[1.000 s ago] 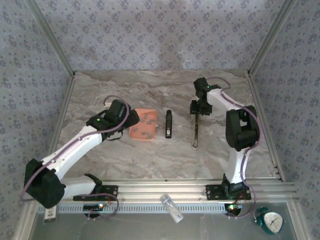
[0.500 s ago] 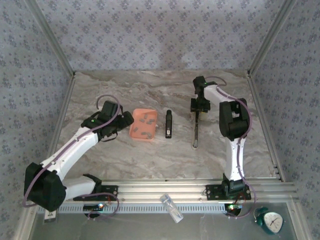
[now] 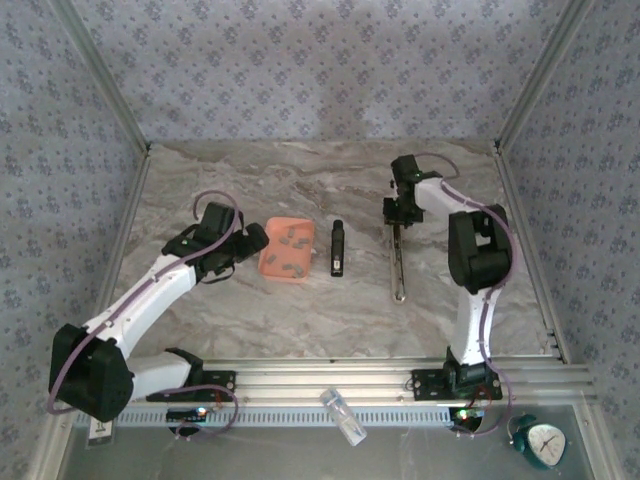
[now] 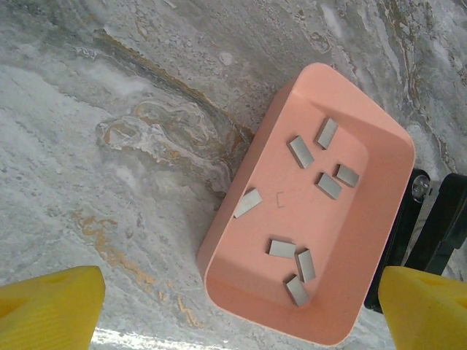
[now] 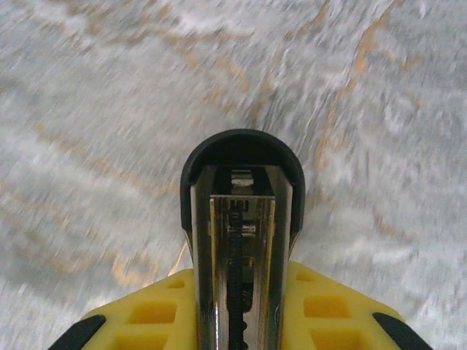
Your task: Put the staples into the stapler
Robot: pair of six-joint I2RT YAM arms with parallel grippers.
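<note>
Salmon-orange plastic makes the tray [image 4: 357, 233], and the staples [image 4: 300, 152] lie in it: eight short grey strips scattered loose on its floor, one of them close against a long wall. The tray rests on the marbled counter [image 3: 300, 190], left of centre.

The left pincer [image 4: 237, 310] hovers above the tray's edge. Its yellow fingertips [image 4: 44, 306] are spread about as wide as the tray is long, and it holds nothing. To the tray's left, bare counter runs out to the side rail [image 3: 128, 235].

A black piece [image 3: 338, 248] lies near the tray's right edge. From above, a strip of bare counter separates the two.

Well to the right lies the stapler [image 3: 399, 265], stretched lengthwise toward the near edge. The right pincer [image 5: 241, 281] is closed on its far part, with the yellow pads [image 5: 157, 310] pressed against both sides of the bright metal channel. The stapler's rounded black end sticks out past the pads, with only marble around it.

Broad bare counter lies behind everything up to the back wall. A clear band also separates the stapler's near tip from the front rail [image 3: 330, 368].
</note>
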